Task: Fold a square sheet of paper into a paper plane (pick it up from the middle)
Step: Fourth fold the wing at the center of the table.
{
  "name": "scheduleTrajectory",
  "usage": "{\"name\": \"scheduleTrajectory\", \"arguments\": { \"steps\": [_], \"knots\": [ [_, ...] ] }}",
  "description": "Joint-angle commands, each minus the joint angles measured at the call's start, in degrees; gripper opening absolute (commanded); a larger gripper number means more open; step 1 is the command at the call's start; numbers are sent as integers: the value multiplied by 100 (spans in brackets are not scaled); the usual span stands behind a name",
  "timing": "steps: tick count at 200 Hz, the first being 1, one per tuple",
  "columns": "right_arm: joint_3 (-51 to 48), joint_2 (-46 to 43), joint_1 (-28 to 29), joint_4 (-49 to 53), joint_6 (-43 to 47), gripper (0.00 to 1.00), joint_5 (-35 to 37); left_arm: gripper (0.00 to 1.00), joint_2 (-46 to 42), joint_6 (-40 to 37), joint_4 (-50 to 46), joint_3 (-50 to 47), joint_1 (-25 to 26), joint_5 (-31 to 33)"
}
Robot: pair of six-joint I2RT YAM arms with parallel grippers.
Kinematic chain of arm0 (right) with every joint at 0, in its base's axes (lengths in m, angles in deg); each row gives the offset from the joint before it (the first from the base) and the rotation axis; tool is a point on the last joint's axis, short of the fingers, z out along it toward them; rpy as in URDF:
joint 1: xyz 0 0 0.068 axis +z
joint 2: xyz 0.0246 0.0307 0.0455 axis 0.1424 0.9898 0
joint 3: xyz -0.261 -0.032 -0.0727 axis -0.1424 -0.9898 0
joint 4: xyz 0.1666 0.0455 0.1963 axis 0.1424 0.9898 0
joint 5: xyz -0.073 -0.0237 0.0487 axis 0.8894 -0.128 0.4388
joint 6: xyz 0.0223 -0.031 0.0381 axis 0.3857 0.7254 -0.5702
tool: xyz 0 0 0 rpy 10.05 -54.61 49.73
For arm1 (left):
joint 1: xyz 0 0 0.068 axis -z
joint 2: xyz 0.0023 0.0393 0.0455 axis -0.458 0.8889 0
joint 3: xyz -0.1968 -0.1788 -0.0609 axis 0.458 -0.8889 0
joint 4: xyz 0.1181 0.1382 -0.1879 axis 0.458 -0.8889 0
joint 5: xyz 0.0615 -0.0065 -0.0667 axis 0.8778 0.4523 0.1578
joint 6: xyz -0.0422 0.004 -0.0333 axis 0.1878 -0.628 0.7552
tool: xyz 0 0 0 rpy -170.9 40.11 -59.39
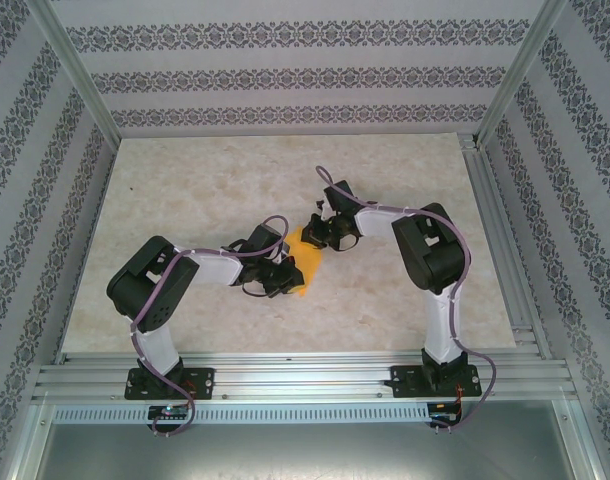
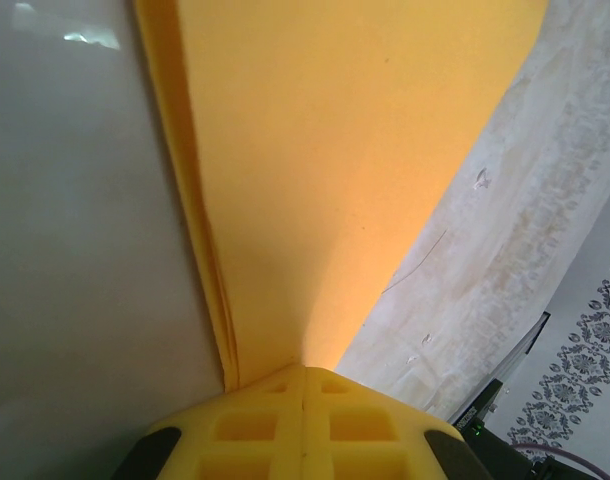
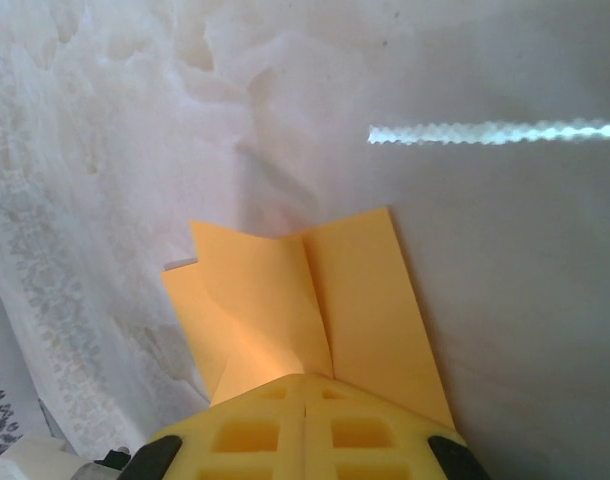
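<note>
Top external view: sheet of paper [image 1: 305, 264] clamped by both arms, left gripper [image 1: 284, 281] at 7 o'clock, right gripper [image 1: 318, 239] at 1 o'clock.

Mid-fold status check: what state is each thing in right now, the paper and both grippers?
sheet of paper: partly folded, layered along one edge, creased, held by both grippers.
left gripper: shut on the sheet of paper.
right gripper: shut on the sheet of paper, right at a crease.
</note>
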Motion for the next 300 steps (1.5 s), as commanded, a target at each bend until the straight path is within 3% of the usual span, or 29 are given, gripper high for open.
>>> {"name": "scheduleTrajectory", "arguments": {
  "steps": [1,72,141,171,194,300],
  "knots": [
    [195,340,-159,-68,171,0,361,0,531,-131,-1084,-396,139,703],
    [-681,-1004,63,-137,346,0,-237,0,508,-87,-1033,-375,141,744],
    [-1129,-674,496,-453,211,0,-337,0,490,-78,-1023,-350,169,765],
    [-1025,-514,461,0,430,0,81,0,495,-94,-1077,-337,185,779],
    [-991,-267,270,-232,370,0,121,0,515,-133,-1170,-353,203,830],
    [278,236,24,456,543,0,621,0,808,-184,-1246,-544,282,914]
  ]
}}
